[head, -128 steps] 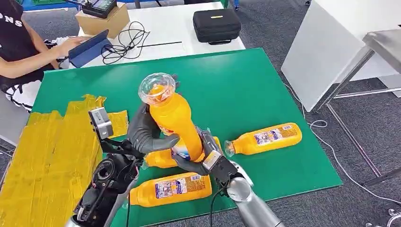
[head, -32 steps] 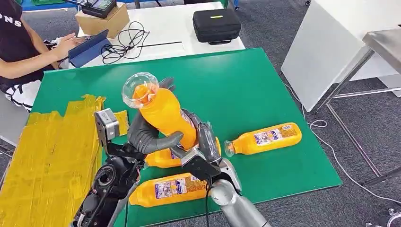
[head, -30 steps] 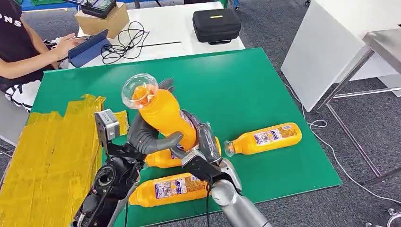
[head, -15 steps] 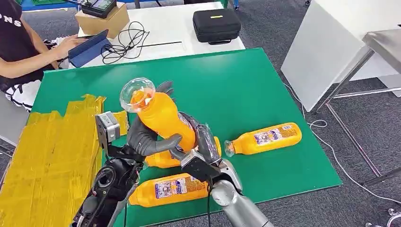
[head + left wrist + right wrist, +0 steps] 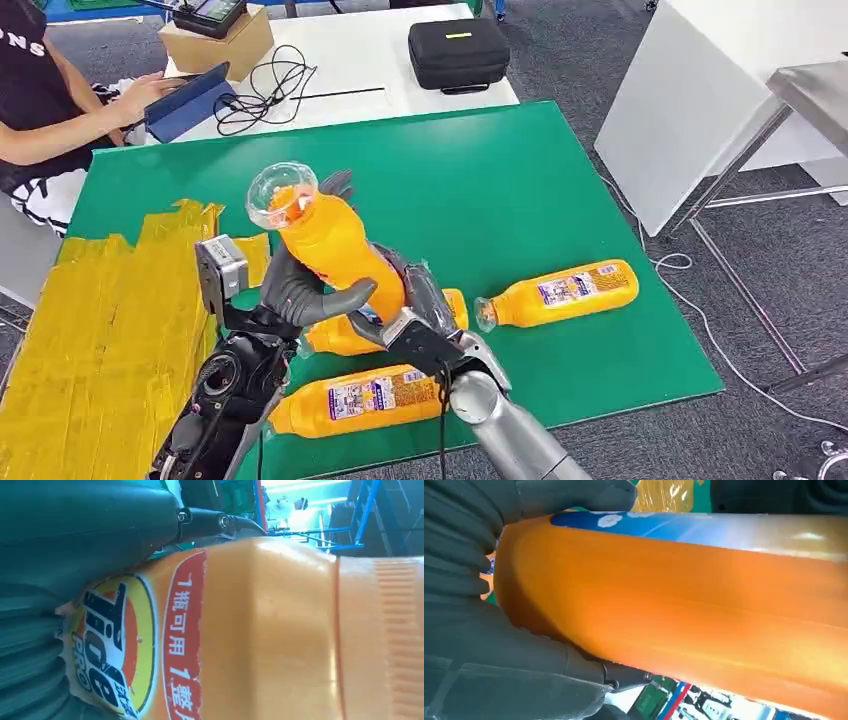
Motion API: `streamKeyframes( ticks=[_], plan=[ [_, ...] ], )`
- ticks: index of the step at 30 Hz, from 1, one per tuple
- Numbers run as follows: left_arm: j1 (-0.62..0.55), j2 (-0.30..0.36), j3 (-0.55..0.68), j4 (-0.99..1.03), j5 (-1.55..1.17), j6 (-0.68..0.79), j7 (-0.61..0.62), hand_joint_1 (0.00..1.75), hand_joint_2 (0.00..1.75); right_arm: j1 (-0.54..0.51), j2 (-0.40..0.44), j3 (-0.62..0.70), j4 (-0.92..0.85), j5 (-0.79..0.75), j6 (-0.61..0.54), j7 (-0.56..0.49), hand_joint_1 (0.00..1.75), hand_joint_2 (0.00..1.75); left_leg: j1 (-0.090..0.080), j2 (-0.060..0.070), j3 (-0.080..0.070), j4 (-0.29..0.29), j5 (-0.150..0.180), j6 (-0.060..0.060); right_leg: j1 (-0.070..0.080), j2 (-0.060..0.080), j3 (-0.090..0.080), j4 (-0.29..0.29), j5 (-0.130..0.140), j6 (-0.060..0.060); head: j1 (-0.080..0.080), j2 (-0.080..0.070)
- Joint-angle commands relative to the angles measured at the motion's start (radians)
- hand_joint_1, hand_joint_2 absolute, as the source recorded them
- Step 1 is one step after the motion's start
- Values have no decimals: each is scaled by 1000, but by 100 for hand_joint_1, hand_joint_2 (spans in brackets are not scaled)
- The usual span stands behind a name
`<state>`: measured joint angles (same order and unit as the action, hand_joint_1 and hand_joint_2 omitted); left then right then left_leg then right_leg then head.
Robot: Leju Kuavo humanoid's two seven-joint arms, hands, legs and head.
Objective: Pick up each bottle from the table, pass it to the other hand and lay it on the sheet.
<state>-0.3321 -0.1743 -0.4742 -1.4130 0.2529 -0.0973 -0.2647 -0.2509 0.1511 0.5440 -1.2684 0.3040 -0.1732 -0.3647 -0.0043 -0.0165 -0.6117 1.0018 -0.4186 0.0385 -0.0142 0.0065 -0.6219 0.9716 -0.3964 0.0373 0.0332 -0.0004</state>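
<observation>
The green bench (image 5: 560,200) spreads across the head view, with the yellow sheet (image 5: 90,330) taped over its left end. A person (image 5: 40,110) sits beyond the far corner at a tablet (image 5: 190,100), beside a black case (image 5: 458,52) on a white table.

Centre stage: 1 orange bottle (image 5: 335,255) is held up in the air above the bench, tilted, its clear cap (image 5: 280,193) leaning toward the sheet. Both hands are on it! The left robot hand (image 5: 305,290) wraps the bottle's middle, thumb across the front. The right robot hand (image 5: 415,315) clasps the base from below. In the right wrist view, dark fingers (image 5: 574,495) press along the orange side.

3 more bottles lie flat on the bench: one under the hands (image 5: 345,335), one nearest the robot (image 5: 365,398), one off to the right (image 5: 560,292).

My read: this is mid-handover, and the danger is timing. If the right robot hand lets go before the left has a firm hold, the tilted bottle could slide through and drop onto the bottles below, scattering them.

The left wrist view shows the label (image 5: 145,645): part of a logo reading roughly "Tide PRO", though I can't be sure, plus Chinese characters beginning "1瓶可用".
</observation>
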Motion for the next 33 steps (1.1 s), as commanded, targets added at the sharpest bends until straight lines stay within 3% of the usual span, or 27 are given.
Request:
streamKeyframes(
  ticks=[1, 23, 24, 33],
  plan=[
    [-14, 22, 6, 46, -4, -2, -7, 175, 175, 1, -41, 36, -9, 2, 18, -8, 175, 175, 0, 1, 4, -1, -1, -1, 1, -1, 4, -1, -1, -1, 0, 0],
    [-2, 18, 27, 22, -22, 0, -27, 175, 175, 43, -41, -16, -75, 55, -37, -14, 173, 175, 1, 1, 5, 0, -3, -2, 1, -1, 5, 0, -3, -1, 0, 0],
    [-4, 20, 34, 13, -32, 7, -31, 175, 175, 49, -40, -24, -91, 64, -55, -13, 45, 175, 1, 1, 4, 0, -2, -2, 1, -1, 4, 0, -2, -1, 0, 0],
    [-6, 22, 44, 1, -40, 12, -33, 175, 175, 56, -41, -30, -111, 74, -71, -13, 45, 175, 1, 1, 4, 0, -2, -2, 1, 0, 4, 0, -2, -1, 0, 0]
  ],
)
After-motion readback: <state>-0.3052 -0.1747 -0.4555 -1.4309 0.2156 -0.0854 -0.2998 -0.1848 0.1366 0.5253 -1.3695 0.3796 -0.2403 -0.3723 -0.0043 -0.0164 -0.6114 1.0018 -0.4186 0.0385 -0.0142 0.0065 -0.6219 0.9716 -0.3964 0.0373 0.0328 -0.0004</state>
